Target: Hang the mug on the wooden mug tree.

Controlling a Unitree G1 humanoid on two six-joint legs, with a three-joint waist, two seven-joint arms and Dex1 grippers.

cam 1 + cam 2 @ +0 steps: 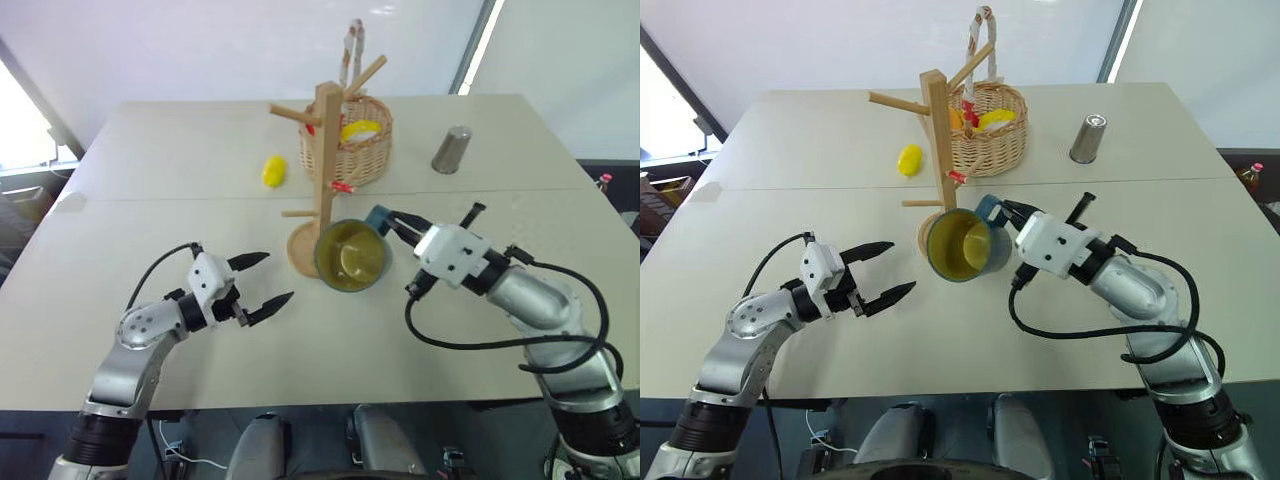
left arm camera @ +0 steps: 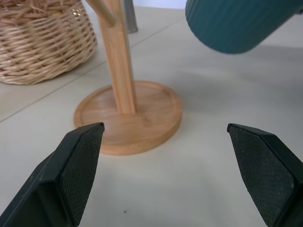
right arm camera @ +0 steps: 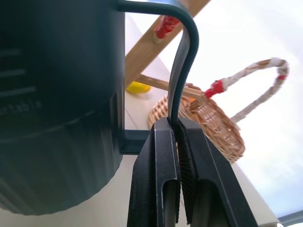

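Mug (image 1: 352,255): hanging lifted off the desk (image 1: 150,230), mouth facing the viewer, just right of the wooden mug tree (image 1: 325,180).
Right hand (image 1: 388,222): pinching the thin handle loop, fingers fully closed.
Left hand (image 1: 262,280): standing wide open, empty, near-left of the tree's base.
Risk: the narrow pinch is letting the mug swing or slip; the body may be knocking the tree.
Right wrist view: showing the handle clamped, hidden overhead.
Left wrist view: showing base clearance.

Teal mug (image 1: 352,255) – yellow-green inside, pale wood mug tree (image 1: 326,160), tan basket (image 1: 362,142)
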